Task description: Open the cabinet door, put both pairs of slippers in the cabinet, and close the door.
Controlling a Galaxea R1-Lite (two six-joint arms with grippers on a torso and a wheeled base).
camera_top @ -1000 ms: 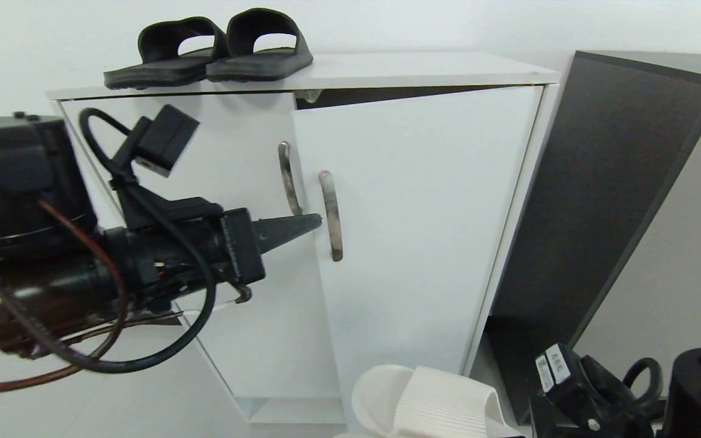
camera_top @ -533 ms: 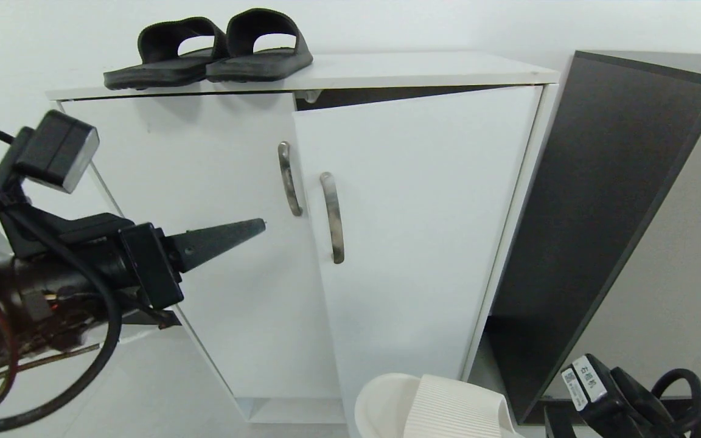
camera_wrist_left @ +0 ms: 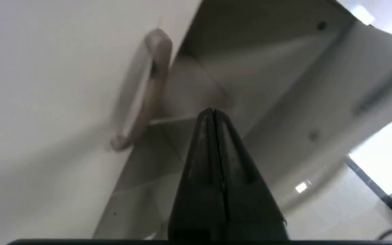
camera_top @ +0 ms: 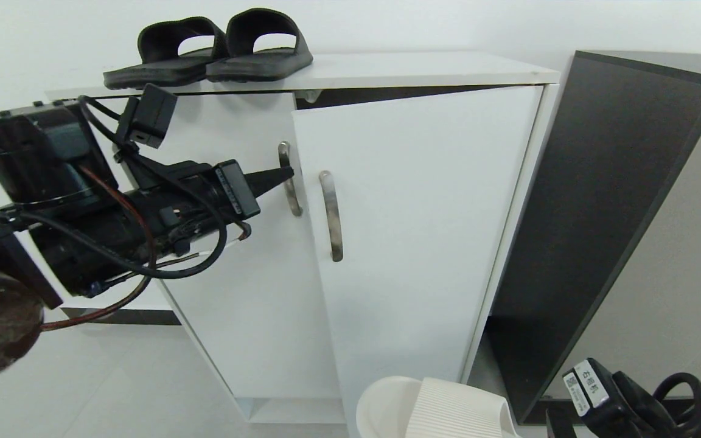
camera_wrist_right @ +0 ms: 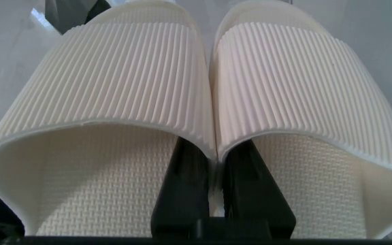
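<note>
A white cabinet (camera_top: 423,213) has its right door slightly ajar, with a dark gap under the top. Black slippers (camera_top: 210,48) lie on its top at the left. My left gripper (camera_top: 288,174) is shut, its tip right at the left door's metal handle (camera_top: 294,201). In the left wrist view the shut gripper (camera_wrist_left: 213,114) points at the gap beside that handle (camera_wrist_left: 145,88). The right door's handle (camera_top: 331,216) is just beyond. White ribbed slippers (camera_top: 429,407) hang low in front of the cabinet. My right gripper (camera_wrist_right: 214,167) is shut on the white slippers (camera_wrist_right: 114,82), pinching their adjoining straps.
A tall dark panel (camera_top: 606,213) leans beside the cabinet's right side. A white wall stands behind, and pale floor (camera_top: 113,389) lies open to the left of the cabinet's base.
My left gripper drew back to the left, then rose and came forward to the left door's handle. The white slippers sank a little lower in the head view.
</note>
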